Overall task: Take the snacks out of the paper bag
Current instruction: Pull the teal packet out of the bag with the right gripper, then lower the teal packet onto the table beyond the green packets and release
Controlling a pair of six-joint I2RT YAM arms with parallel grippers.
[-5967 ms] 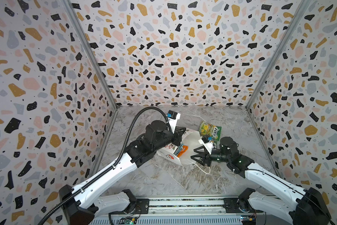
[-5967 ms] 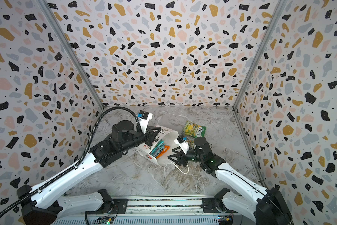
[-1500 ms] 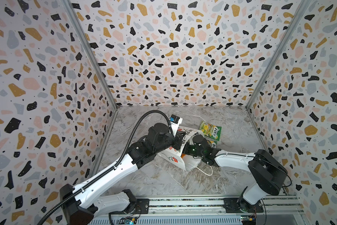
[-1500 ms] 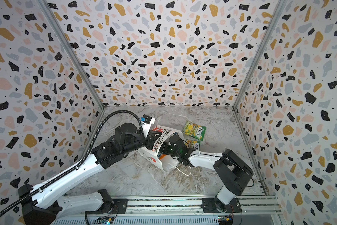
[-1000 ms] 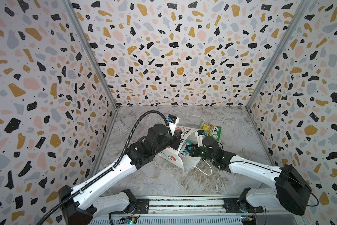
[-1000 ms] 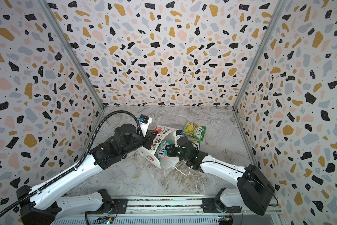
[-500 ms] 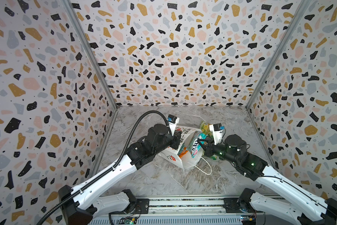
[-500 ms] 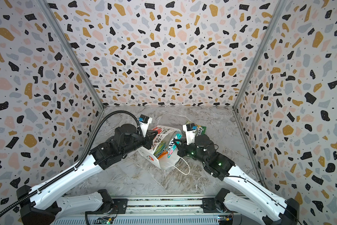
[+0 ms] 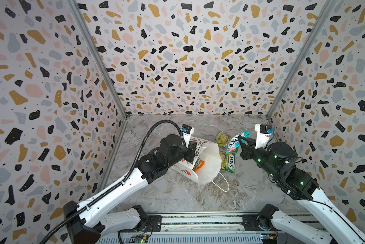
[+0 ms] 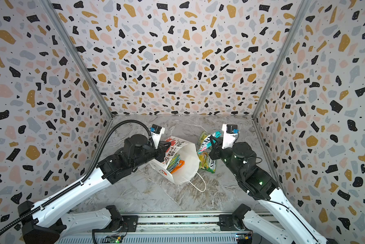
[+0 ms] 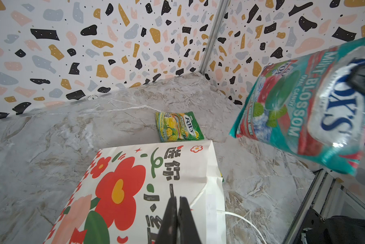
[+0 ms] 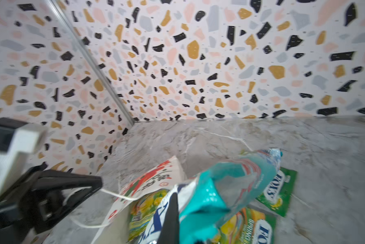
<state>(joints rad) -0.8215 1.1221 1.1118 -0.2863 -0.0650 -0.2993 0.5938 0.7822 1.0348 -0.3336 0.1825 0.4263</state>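
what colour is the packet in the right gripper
The packet is teal with red and a white logo patch; clearest in the left wrist view.

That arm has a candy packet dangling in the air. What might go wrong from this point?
1. The right gripper pinches the glossy teal packet in mid-air; it might slip and drop early.
2. A green packet lies on the table close by; setting the teal one down there could shove or cover it.
3. The left gripper holds the paper bag tilted by its top. If that grip slips, the orange packet inside may get harder to reach.
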